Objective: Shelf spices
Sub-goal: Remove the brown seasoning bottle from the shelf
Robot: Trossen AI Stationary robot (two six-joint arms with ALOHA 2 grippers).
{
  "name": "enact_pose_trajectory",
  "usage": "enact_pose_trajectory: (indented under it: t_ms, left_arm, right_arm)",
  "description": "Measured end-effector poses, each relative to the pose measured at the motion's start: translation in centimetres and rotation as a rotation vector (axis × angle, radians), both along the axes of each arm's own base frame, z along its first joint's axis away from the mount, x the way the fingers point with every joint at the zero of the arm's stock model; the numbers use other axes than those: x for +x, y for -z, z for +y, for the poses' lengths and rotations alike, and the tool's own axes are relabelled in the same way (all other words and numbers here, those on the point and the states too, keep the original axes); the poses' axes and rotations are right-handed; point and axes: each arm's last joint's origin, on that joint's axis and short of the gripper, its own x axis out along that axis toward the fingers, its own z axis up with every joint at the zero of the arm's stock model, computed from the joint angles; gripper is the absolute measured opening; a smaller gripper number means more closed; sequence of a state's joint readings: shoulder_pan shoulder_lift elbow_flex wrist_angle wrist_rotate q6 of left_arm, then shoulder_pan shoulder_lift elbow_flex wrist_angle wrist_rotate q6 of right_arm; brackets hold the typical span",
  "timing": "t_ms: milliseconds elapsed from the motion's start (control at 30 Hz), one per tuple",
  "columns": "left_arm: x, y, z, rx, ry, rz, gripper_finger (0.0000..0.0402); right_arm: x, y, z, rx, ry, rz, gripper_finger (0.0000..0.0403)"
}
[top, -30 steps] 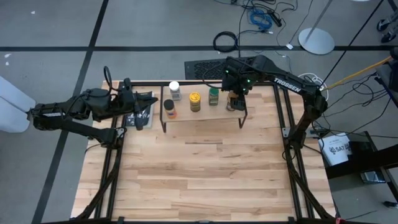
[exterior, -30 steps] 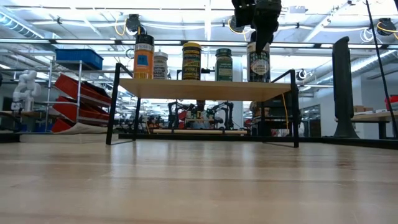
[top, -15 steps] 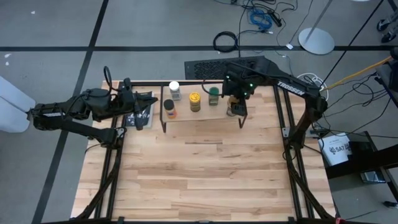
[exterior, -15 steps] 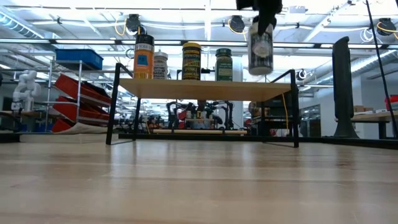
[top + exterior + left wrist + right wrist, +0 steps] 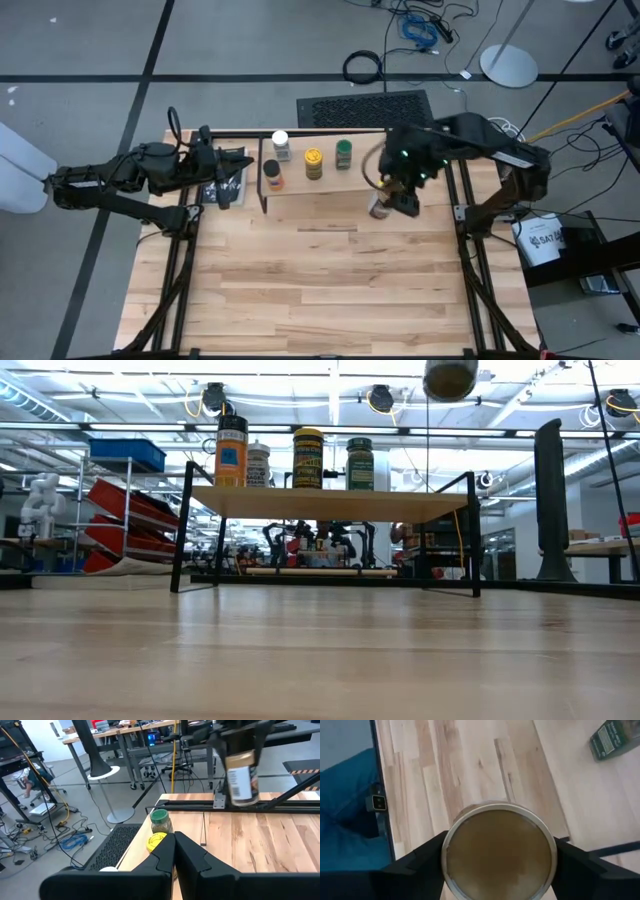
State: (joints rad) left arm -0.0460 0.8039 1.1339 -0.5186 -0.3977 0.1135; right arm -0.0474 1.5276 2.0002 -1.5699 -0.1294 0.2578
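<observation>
Off the right end of the shelf [image 5: 325, 190], the right end effector [image 5: 393, 197] is clamped on the tan-lidded jar [image 5: 380, 206], one dark finger on either side of its body. The jar hangs clear above the worktop [image 5: 320, 280], lifted off the rack; in the low view only its underside [image 5: 450, 377] shows at the picture's upper edge, well above the plank. From the right wrist camera the jar [image 5: 499, 851] fills the middle of the frame, end-on, so its label cannot be read there.

Four jars stand upright in a row on the shelf's wooden plank [image 5: 330, 503]: the orange-bodied jar with a dark lid [image 5: 231, 450] at the left end, then the white-lidded jar [image 5: 258, 463], the yellow-lidded jar [image 5: 308, 457] and the green-lidded jar [image 5: 360, 463]. The right portion of the plank is bare.

At the table's left edge, the left end effector [image 5: 232, 166] has its fingers together, gripping nothing, and hovers above a flat black packet [image 5: 224, 187]; whether it touches the packet is hard to tell from above.
</observation>
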Motion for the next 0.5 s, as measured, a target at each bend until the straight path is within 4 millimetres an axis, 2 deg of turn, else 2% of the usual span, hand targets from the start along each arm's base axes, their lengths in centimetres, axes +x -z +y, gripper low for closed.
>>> enact_pose_trajectory:
  t_ms: [100, 200, 500]
  left_arm:
    - [0.0, 0.0, 0.0, -0.001, -0.001, -0.001, 0.0018]
    - [0.0, 0.0, 0.0, -0.002, -0.001, -0.002, 0.0018]
    - [0.0, -0.2, 0.0, -0.003, -0.001, -0.026, 0.0018]
  right_arm:
    - [-1.0, 0.2, 2.0, -0.009, 0.021, 0.016, 0.0271]
    - [-1.9, 1.3, 3.7, -0.018, 0.048, 0.061, 0.0271]
    - [-4.2, 7.5, 6.8, -0.057, 0.127, 0.248, 0.0271]
